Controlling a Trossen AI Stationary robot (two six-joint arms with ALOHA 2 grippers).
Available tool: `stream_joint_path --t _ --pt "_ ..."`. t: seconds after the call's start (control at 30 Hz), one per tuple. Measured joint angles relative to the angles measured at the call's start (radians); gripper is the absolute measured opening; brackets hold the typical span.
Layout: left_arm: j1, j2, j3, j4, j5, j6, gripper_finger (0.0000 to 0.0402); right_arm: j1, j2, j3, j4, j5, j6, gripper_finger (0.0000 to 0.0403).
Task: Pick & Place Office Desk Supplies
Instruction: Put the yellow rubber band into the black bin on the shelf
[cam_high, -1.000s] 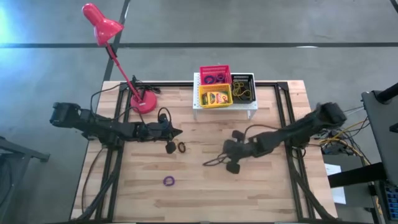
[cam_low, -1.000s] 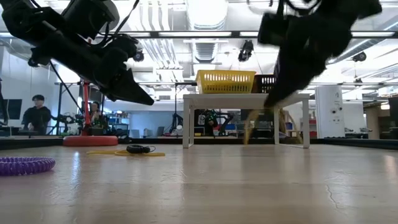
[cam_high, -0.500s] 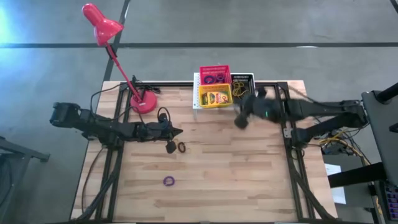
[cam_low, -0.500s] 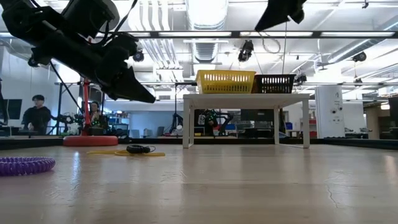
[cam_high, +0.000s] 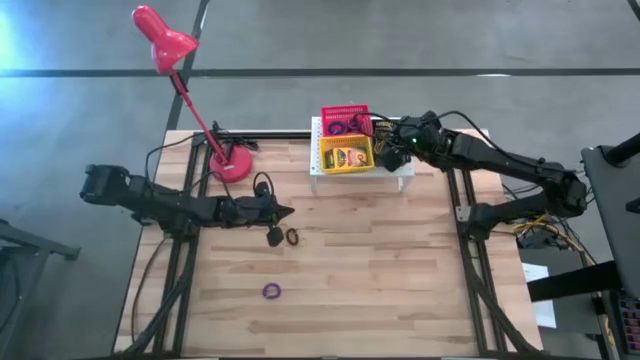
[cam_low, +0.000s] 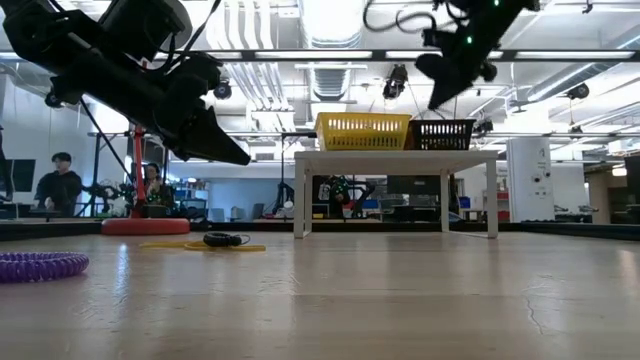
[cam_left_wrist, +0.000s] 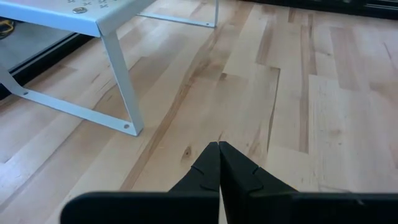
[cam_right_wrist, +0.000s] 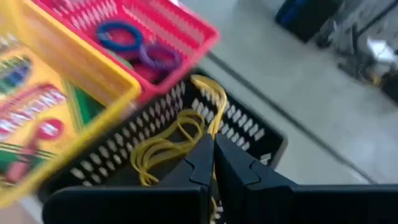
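My right gripper (cam_right_wrist: 211, 138) is over the black mesh basket (cam_right_wrist: 249, 134) on the white shelf (cam_high: 318, 172), shut on a yellow loop. More yellow loops (cam_right_wrist: 158, 152) lie in that basket. Beside it stand the yellow basket (cam_high: 346, 157) with a crayon box (cam_right_wrist: 28, 118) and the pink-red basket (cam_high: 345, 120) with a blue loop (cam_right_wrist: 119, 35) and a purple loop (cam_right_wrist: 159, 57). My left gripper (cam_high: 287, 211) hovers shut over the table. A purple loop and a dark loop (cam_high: 292, 237) lie on the table. My right gripper pinches a strand of the yellow loop (cam_right_wrist: 212, 109) between its fingertips, coming from above and slanting down toward the far edge. The strand runs from the fingertips up to the black basket's rim next to the pink-red basket. The rest of the loop is only partly hidden by the fingers.
The red desk lamp (cam_high: 165, 40) stands on its base (cam_high: 231, 164) at the far left, its cable trailing toward my left arm. The shelf's white legs (cam_left_wrist: 121, 87) stand just beyond my left gripper. Bare wood lies across the table's near half and right side.
My right gripper has risen from the middle of the table and swung toward the far edge, ending over the black basket on the shelf. A yellow strand went with it.
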Motion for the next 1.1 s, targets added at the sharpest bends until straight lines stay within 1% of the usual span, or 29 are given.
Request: stream_joint_path --t 0.1,0.2,0.43,0.57,0.63,0.67,0.83,0.93,1.0,1.1 --pt "0.0 0.0 0.0 0.0 0.0 0.0 0.0001 -0.025 -0.001 -0.031 0.002 -0.018 0.024 0.0009" --pt "0.0 0.0 0.0 0.001 0.0 0.0 0.0001 -0.034 -0.002 -0.047 0.009 -0.024 0.023 0.0023" --pt "0.0 0.0 0.0 0.018 0.0 -0.001 0.0001 -0.036 -0.002 -0.052 0.174 -0.076 -0.021 0.0097" --pt "0.0 0.0 0.0 0.017 0.0 -0.004 0.0001 -0.036 -0.005 -0.052 0.202 -0.077 -0.068 0.0132" --pt "0.0 0.0 0.0 0.016 0.0 -0.007 0.0001 -0.035 -0.007 -0.027 0.125 -0.076 -0.086 0.0144" --pt "0.0 0.0 0.0 0.016 0.0 -0.007 0.0001 -0.035 -0.007 -0.001 0.056 -0.076 -0.069 0.0149" --pt "0.0 0.0 0.0 0.017 0.0 -0.008 0.0001 -0.047 -0.004 0.162 -0.416 -0.075 0.141 0.0153" --pt "0.0 0.0 0.0 0.019 0.0 -0.008 0.0001 -0.048 -0.005 0.246 -0.627 -0.084 0.272 0.0145" --pt "0.0 0.0 0.0 0.023 0.0 -0.008 0.0001 -0.059 -0.006 0.265 -0.716 -0.102 0.329 0.0137" --pt "0.0 0.0 0.0 0.039 0.0 -0.008 0.0001 -0.081 -0.005 0.243 -0.715 -0.112 0.326 0.0126"
